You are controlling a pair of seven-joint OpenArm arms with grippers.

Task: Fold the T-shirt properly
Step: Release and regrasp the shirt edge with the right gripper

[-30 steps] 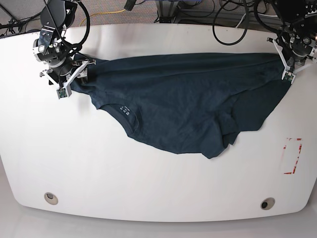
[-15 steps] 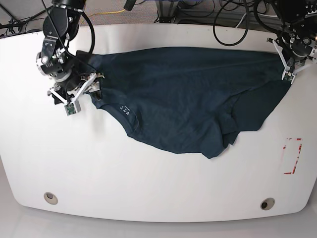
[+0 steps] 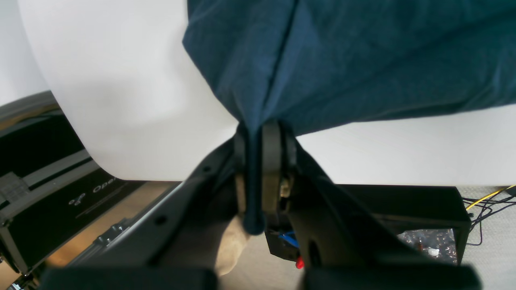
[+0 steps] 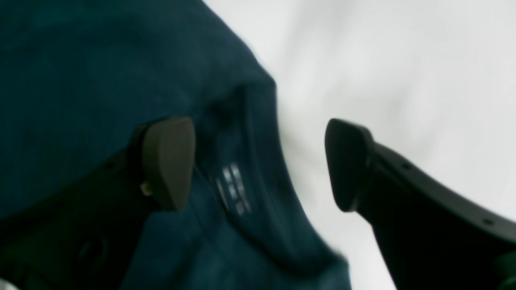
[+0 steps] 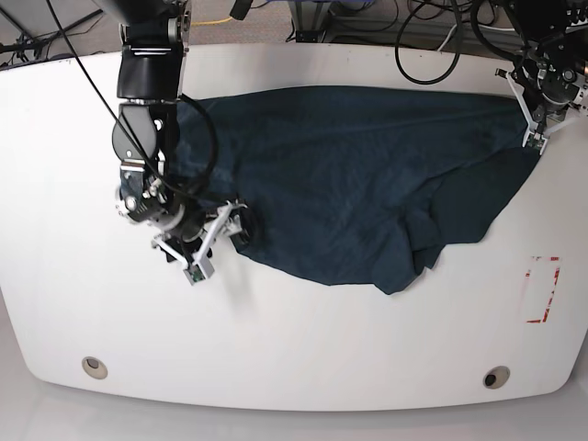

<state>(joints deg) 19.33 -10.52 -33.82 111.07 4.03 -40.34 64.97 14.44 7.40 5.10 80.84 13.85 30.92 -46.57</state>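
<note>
The dark teal-navy T-shirt lies spread and wrinkled across the white table. Its collar edge with the small white tag mark runs between the fingers of my right gripper. That gripper is open, one pad over the cloth and the other over bare table. In the base view my right gripper hovers at the shirt's front-left edge. My left gripper is shut on a bunched corner of the T-shirt. In the base view my left gripper holds that corner at the far right.
A red rectangle mark sits near the table's right edge. Two round holes lie along the front edge. Cables and equipment crowd the space behind the table.
My right arm has swung from the shirt's far-left corner toward the front, to the collar, with its jaws wider apart. The left gripper has stayed put, holding the cloth.
</note>
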